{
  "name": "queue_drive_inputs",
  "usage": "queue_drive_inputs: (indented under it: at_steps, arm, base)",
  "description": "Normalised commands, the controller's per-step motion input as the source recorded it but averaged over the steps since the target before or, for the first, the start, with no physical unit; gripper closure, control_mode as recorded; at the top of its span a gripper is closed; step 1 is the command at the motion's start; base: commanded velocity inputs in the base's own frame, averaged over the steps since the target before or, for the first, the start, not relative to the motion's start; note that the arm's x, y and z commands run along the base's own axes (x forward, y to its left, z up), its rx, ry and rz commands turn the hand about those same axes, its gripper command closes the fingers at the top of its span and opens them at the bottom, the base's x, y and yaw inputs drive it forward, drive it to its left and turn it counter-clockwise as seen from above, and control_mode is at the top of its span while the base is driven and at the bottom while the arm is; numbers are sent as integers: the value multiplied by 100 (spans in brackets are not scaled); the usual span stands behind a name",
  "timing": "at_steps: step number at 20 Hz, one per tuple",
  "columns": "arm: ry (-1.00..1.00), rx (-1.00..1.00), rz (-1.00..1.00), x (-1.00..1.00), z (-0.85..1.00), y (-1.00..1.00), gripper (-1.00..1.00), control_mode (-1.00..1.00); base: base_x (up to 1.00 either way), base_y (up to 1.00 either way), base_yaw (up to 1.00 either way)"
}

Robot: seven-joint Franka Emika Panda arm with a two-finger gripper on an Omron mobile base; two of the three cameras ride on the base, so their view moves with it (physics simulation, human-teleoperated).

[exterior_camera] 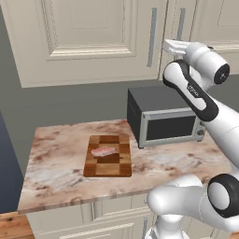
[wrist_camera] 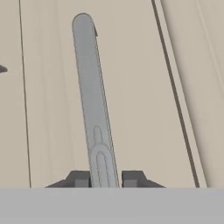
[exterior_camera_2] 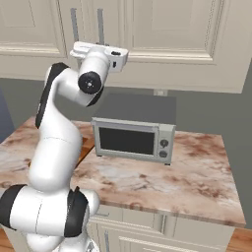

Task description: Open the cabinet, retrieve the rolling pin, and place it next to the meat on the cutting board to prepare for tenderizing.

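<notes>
The cream cabinet (exterior_camera: 84, 37) hangs on the wall above the counter with its doors closed. In the hand view my gripper (wrist_camera: 105, 178) is shut on the lower end of a long grey bar handle (wrist_camera: 92, 87), one dark fingertip on each side of it. That handle (exterior_camera: 181, 21) belongs to the right-hand door, and my hand is raised against it. Down on the counter lies the checkered cutting board (exterior_camera: 108, 156) with the pinkish meat (exterior_camera: 103, 151) on its far half. The rolling pin is hidden.
A grey toaster oven (exterior_camera: 163, 116) stands on the marble counter (exterior_camera: 56, 163) right of the board, under my raised arm. A second bar handle (exterior_camera: 151, 37) is on the neighbouring door. Cream drawer fronts run below the counter edge.
</notes>
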Motion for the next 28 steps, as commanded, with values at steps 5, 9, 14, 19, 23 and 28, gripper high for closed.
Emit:
queue_drive_inputs:
  at_steps: [5, 9, 14, 19, 23, 28]
  arm:
    - [0, -4, 0, -57, -2, -56, 100, -100]
    - [0, -5, 1, -54, -8, -76, 100, -100]
    - [7, -4, 4, -42, -16, -85, 100, -100]
    - [9, -1, 6, -41, -21, -91, 100, -100]
    - [9, -1, 7, -48, -20, -97, 100, -100]
    - [6, 0, 9, -55, -20, -100, 100, -100]
  base:
    - [0, 0, 0]
    - [0, 0, 0]
    - [0, 0, 0]
    - [0, 0, 0]
    - [0, 0, 0]
    - [0, 0, 0]
